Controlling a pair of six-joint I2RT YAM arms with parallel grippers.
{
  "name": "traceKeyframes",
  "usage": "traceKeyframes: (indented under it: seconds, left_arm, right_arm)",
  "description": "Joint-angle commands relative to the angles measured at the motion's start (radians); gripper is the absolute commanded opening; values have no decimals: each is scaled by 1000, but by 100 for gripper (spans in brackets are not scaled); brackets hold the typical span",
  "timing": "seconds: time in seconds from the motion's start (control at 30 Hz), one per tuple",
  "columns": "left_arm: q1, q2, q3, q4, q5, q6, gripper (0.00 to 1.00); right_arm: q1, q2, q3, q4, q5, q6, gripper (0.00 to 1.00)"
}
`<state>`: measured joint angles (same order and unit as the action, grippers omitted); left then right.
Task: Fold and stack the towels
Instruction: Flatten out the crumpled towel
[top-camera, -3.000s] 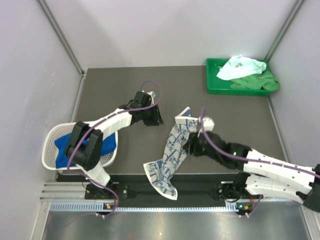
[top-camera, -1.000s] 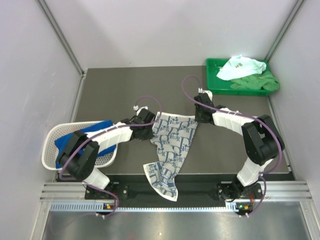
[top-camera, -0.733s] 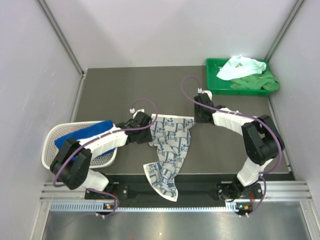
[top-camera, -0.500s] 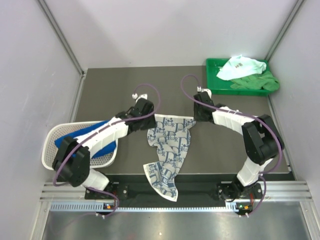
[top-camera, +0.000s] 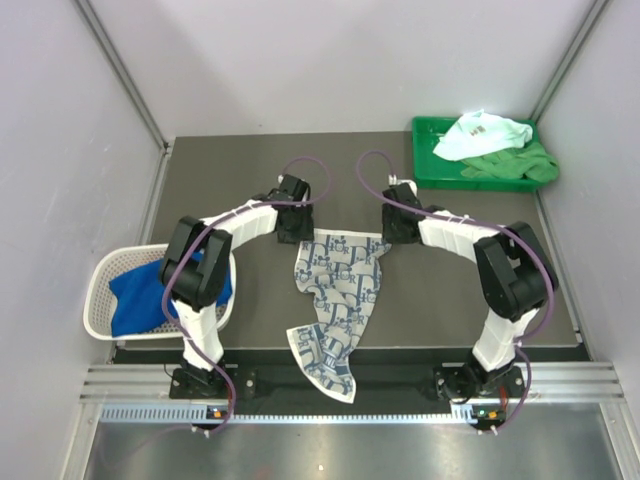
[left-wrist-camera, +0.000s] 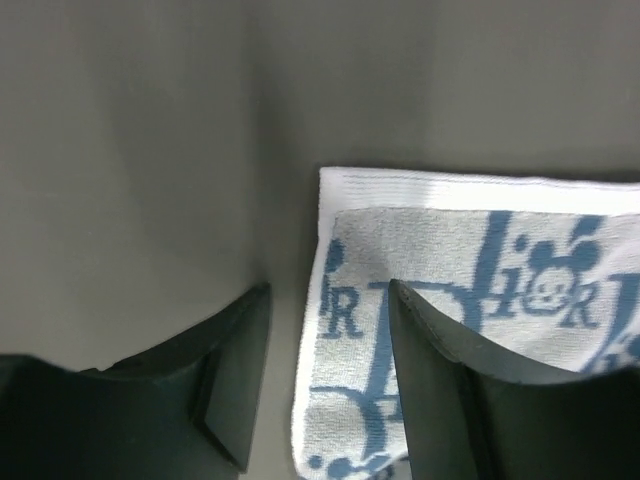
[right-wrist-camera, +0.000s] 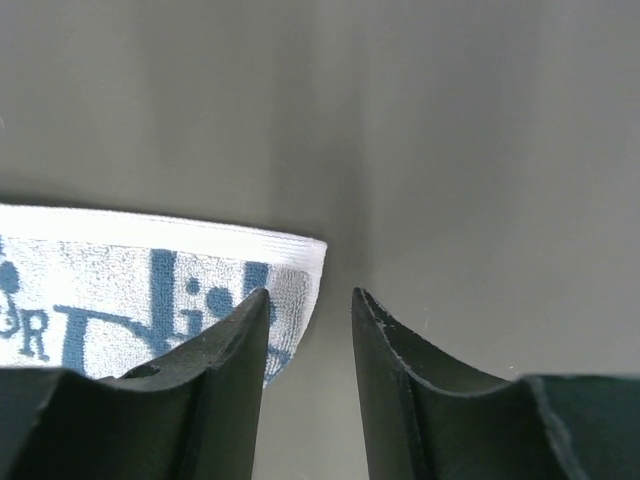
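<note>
Left of the green tray and nearer the arm bases, the printed towel lies on the table. Its tail, the end farthest from the tray, hangs over the table's near edge.

Neither gripper holds it.
- Left gripper: fingers apart, straddling the towel corner farther from the tray. One finger is over cloth, the other over bare table.
- Right gripper: fingers apart at the corner nearer the tray. The gap sits partly over bare table, with the corner between the fingers.

Risks, my read:
- If you close the right gripper where it sits, you likely pinch just the corner, since little cloth is between the fingers.
- The left may catch only the hem and slip once you pull.
- Any drag away from the tray, toward the bases, feeds more cloth over the edge, and the hanging weight could take the whole towel off.
- Folding it as it lies gives a skewed fold, because only the gripper end is flat.

Look: white terry with a navy logo print and a plain woven hem band on the far edge. It's spread flat up top, then narrows and twists, with a creased tail. It looks limp, so expect it to trail whichever corner you lift.
</note>
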<state>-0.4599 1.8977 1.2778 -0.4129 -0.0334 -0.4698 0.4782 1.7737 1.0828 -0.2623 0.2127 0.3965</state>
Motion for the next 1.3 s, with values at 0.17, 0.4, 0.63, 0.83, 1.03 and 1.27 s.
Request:
traceKeyframes:
  seconds: [0.17, 0.4, 0.63, 0.83, 1.03, 1.27]
  left_arm:
    - [7, 67, 43, 49, 57, 62, 54]
    - [7, 92, 25, 51, 43, 48, 28]
    - [9, 71, 12, 57, 43, 46, 0]
    - [7, -66, 18, 36, 10, 36, 0]
    - [-16, -285, 11, 7, 15, 34, 0]
    - [-74, -615, 1, -58, 29, 71, 0]
  right_arm:
    - [28, 46, 29, -5, 17, 18, 40]
    - [39, 82, 51, -6, 8, 19, 30]
    - [37, 86, 62, 9, -33, 22, 6]
    - [37, -25, 75, 12, -36, 8, 0]
    - [51, -244, 82, -35, -12, -13, 0]
    - [95, -508, 106, -110, 2, -57, 0]
